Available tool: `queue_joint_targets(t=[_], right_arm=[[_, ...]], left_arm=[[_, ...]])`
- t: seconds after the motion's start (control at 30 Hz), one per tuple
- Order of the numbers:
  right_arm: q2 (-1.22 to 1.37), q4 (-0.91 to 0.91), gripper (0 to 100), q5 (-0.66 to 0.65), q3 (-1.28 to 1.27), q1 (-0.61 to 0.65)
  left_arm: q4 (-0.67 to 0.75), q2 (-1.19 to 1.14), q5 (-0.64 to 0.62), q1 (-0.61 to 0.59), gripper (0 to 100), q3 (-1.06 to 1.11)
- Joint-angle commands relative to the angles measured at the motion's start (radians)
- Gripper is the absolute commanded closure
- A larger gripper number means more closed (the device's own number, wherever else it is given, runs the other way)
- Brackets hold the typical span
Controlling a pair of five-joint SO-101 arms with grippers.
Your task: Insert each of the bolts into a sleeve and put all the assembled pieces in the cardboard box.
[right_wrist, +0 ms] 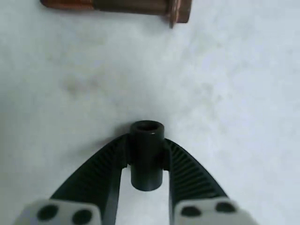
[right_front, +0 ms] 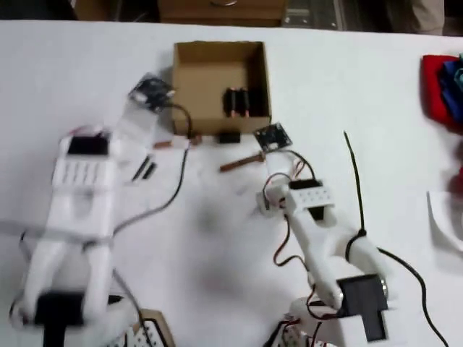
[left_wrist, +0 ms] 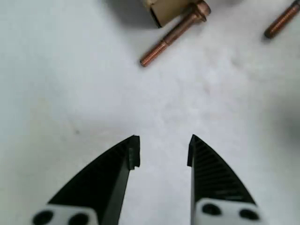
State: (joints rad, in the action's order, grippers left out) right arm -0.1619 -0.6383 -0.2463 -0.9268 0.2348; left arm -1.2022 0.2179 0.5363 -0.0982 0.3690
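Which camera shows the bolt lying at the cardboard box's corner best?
The left wrist view: the bolt lies whole and close, threaded tip to flanged head, its head beside the cardboard box corner. The high view shows it small and faint at the box's front corner.

The cardboard box [right_front: 199,79] sat at the desk's [right_front: 217,238] far side, with assembled pieces [right_front: 236,102] inside near its right wall. One bolt [left_wrist: 173,33] lay at the box's near left corner. A second bolt [right_front: 242,163] lay before the box, farther right. A sleeve [right_wrist: 147,136] stood between the right end effector's [right_wrist: 146,150] fingers, near the second bolt.
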Motion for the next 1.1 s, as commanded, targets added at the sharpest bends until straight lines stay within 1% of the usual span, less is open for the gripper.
queue_joint_targets(t=[0.0, 0.07, 0.2, 0.27, 0.37, 0.43, 0.47, 0.77, 1.07], right_arm=[[-0.054, 0.022, 97.8, 0.002, -0.006, -0.015], [-0.058, 0.022, 97.8, 0.003, -0.006, -0.021], [-0.064, 0.022, 97.8, 0.06, -0.006, -0.05], [-0.064, 0.022, 97.8, 0.069, -0.006, -0.065], [-0.064, 0.022, 97.8, 0.071, -0.005, -0.062], [-0.064, 0.022, 97.8, 0.071, -0.005, -0.064], [-0.064, 0.022, 97.8, 0.071, -0.005, -0.064], [-0.064, 0.035, 97.8, 0.071, -0.005, -0.062], [-0.064, 0.035, 97.8, 0.071, -0.005, -0.062]], left_arm=[[-0.061, -0.241, 0.074, 0.02, 81, -0.292], [-0.058, -0.345, 0.141, 0.02, 81, -0.406], [-0.066, -0.549, 0.322, 0.055, 81, -0.581], [-0.063, -0.643, 0.45, 0.068, 81, -0.644], [-0.06, -0.761, 0.675, 0.084, 81, -0.73], [-0.064, -0.821, 0.789, 0.091, 81, -0.785], [-0.064, -0.847, 0.81, 0.091, 81, -0.811], [-0.064, -1.026, 0.81, 0.087, 81, -1.078], [-0.066, -1.152, 0.81, 0.1, 81, -1.15]])
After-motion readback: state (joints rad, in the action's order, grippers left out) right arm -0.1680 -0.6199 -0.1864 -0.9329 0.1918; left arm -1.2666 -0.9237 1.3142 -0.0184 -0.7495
